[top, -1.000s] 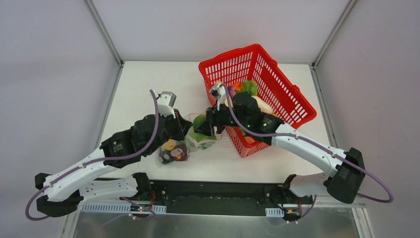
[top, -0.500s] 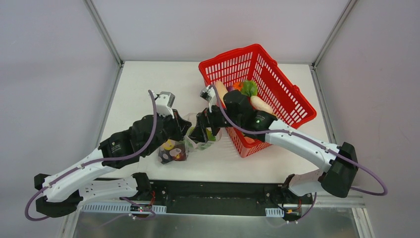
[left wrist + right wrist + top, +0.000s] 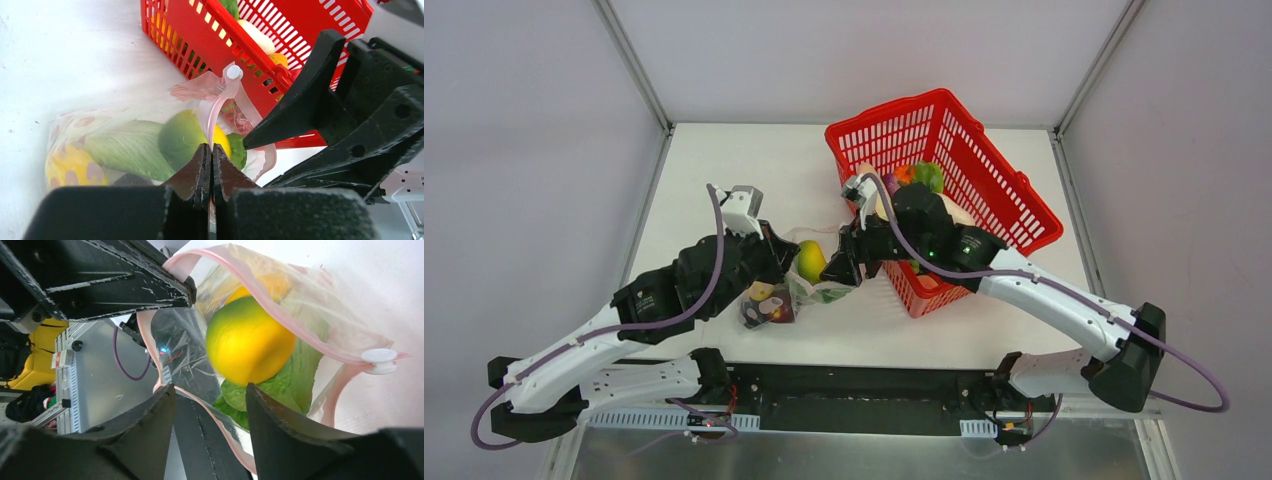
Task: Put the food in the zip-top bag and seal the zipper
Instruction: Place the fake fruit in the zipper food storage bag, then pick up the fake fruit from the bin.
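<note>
The left pincer [image 3: 210, 150] is clamped together on the zipper [image 3: 212, 112] of the bag [image 3: 125, 112], which lies on the worktop [image 3: 714, 180]. A yellow-green fruit [image 3: 250, 340] sits in the bag's mouth. The right pincer [image 3: 210, 389] stands apart at that mouth, beside the basket [image 3: 999, 170].

Black jaws pressed together, the left gripper [image 3: 210, 150] pinches the thin pink-red zipper strip [image 3: 212, 112] of a clear crinkly plastic zip-top bag [image 3: 75, 125] lying on the white table [image 3: 75, 45]. A round green-and-yellow toy fruit [image 3: 185, 140], a green leafy toy vegetable [image 3: 125, 147] and, at left, a yellow rounded piece [image 3: 70, 167] show through the film. The strip's white slider tab [image 3: 233, 72] sits just in front of the red mesh plastic basket [image 3: 239, 47] on the far side. At right, the black right gripper [image 3: 258, 165], fingers spread, points at the bag's mouth.
</note>
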Controlling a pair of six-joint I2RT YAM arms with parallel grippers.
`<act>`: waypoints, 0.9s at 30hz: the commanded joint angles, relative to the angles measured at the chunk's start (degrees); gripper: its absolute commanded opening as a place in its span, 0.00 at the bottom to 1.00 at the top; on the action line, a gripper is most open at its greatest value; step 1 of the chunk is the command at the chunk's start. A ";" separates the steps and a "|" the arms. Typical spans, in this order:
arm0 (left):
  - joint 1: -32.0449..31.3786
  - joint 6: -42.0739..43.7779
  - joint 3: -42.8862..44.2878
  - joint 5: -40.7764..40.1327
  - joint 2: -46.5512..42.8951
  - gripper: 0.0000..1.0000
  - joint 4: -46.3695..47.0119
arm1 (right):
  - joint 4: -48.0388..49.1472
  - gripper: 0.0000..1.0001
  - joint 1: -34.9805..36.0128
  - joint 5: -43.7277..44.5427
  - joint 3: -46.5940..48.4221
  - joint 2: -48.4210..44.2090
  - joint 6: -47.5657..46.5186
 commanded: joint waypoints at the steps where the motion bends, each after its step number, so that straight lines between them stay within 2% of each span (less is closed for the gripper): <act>1: 0.47 0.82 2.01 -1.17 0.76 0.00 1.17 | -1.40 0.52 0.14 -3.15 1.11 2.13 0.42; 3: 0.46 1.00 2.51 -0.85 1.27 0.00 1.09 | -0.34 0.45 0.13 -3.24 1.55 3.65 1.14; 8: 0.42 0.83 2.46 -0.78 1.45 0.00 1.20 | 0.83 0.43 0.50 -3.82 4.77 8.85 2.23; 11: 0.47 0.74 2.13 -0.85 1.45 0.00 1.25 | 0.60 0.45 0.82 -3.77 5.12 8.50 1.48; 16: 0.47 0.39 1.81 -1.22 1.57 0.00 0.89 | 6.41 0.56 0.87 -0.83 -1.32 0.41 1.64; 27: 0.47 0.01 1.84 -1.80 1.64 0.00 0.19 | 6.19 0.63 0.74 20.67 -8.70 -18.50 -2.21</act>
